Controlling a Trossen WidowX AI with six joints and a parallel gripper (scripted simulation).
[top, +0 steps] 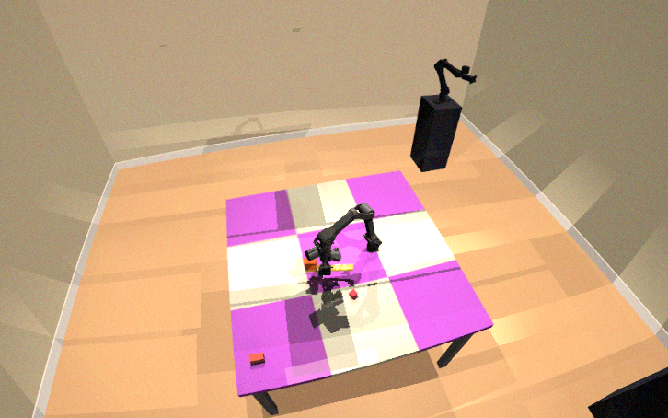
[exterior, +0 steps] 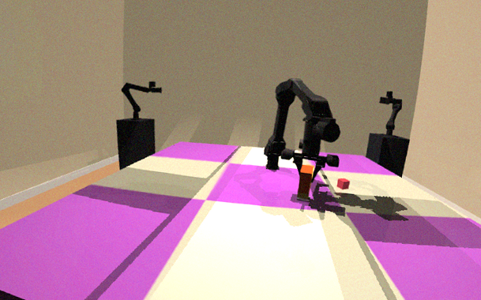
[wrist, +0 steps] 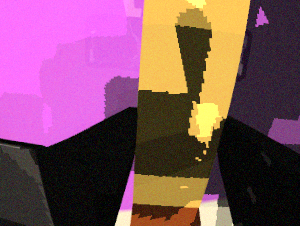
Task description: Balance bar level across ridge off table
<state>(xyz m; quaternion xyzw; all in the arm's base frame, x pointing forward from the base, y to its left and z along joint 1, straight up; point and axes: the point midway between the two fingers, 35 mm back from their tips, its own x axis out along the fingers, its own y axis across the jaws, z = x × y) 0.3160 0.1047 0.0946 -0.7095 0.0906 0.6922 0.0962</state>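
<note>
I am grasping the bar (wrist: 193,49) over the ridge (exterior: 305,181); lowering it level and letting go remain.

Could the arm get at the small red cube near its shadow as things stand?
Probably not right now. The red cube lies near the arm's base with nothing around it, but the gripper is shut on the yellow bar over the orange ridge, so it would need to release first.
</note>
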